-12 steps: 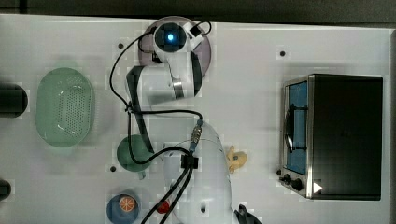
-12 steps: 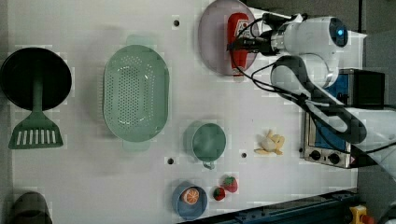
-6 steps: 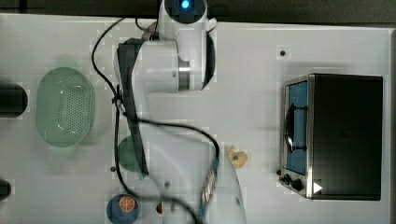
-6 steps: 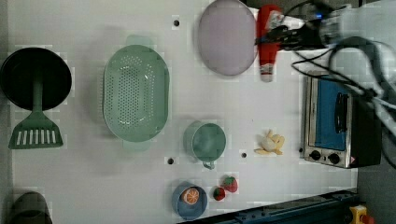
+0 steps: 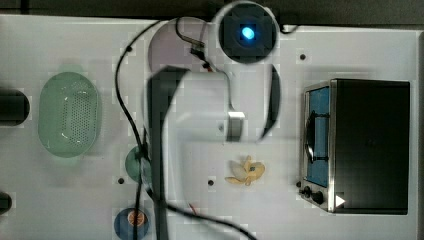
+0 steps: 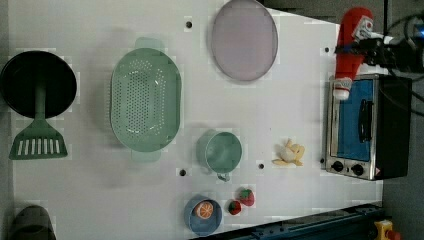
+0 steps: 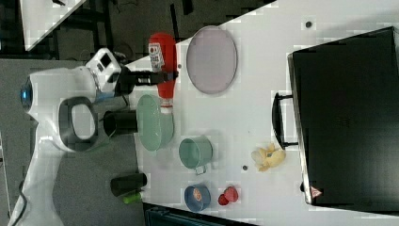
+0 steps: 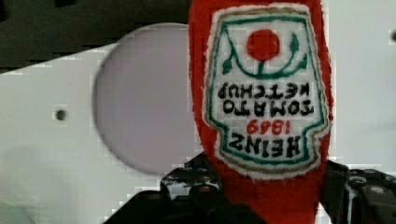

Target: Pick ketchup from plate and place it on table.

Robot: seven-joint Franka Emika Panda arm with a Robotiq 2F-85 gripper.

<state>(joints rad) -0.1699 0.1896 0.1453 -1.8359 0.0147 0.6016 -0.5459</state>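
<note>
White table [image 6: 280, 115], bare plate [image 6: 244, 39], pincer [image 7: 162, 76] gripping ketchup [image 7: 162, 66], wrist view reading label

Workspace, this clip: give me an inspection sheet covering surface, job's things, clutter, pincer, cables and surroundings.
Surface: white table with small dark holes.
Job's things: ketchup lifted clear of the plate, which lies bare.
Clutter: green colander, teal mug, blue bowl, strawberries, banana peel, toaster oven, black pan with spatula.
Pincer: pincer shut on the ketchup.
Cables: black cable running along the arm.
Surroundings: dark cylinders on the table.
</note>
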